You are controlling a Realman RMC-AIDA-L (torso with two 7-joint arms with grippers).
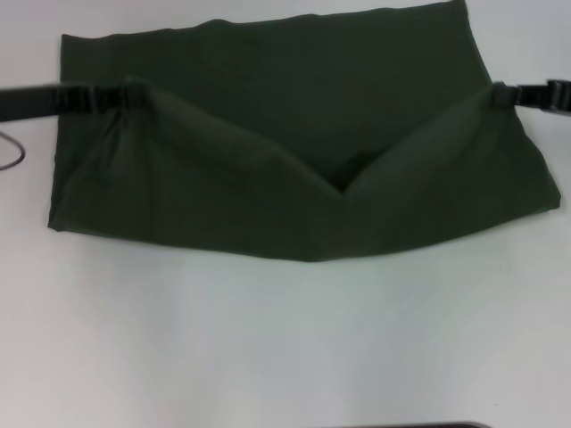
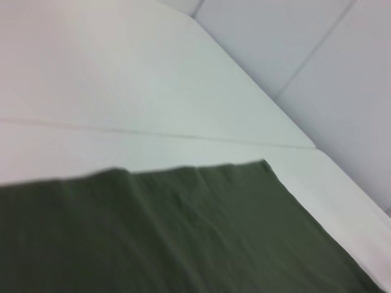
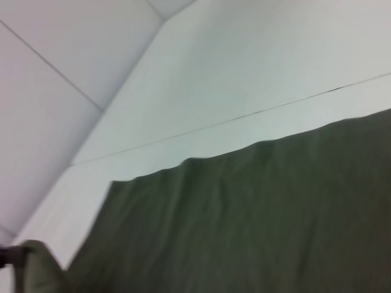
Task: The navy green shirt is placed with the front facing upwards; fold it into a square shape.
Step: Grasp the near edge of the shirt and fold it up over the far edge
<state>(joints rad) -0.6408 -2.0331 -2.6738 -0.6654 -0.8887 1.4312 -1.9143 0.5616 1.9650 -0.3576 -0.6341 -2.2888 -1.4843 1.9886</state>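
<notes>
Nearest my head camera is bare white table [image 1: 285, 348], and beyond it lies the navy green shirt [image 1: 294, 116], spread wide across the surface from about nine o'clock to three o'clock. Its plain green side faces up. The near edge is lifted at both ends and sags into a V in the middle, with the low point of the fold near the centre of the cloth.

At nine o'clock my left gripper [image 1: 120, 95] comes in level from the side and is clamped on the shirt's raised near-left corner. At three o'clock my right gripper [image 1: 507, 93] does the same on the raised near-right corner; the fingers there are mostly buried in the cloth, so I judge it clamped from the way the fabric hangs off it.

My left wrist camera shows the flat far layer of the shirt with one square corner resting on the table. My right wrist camera shows the shirt's far edge lying gently rippled on the table.
</notes>
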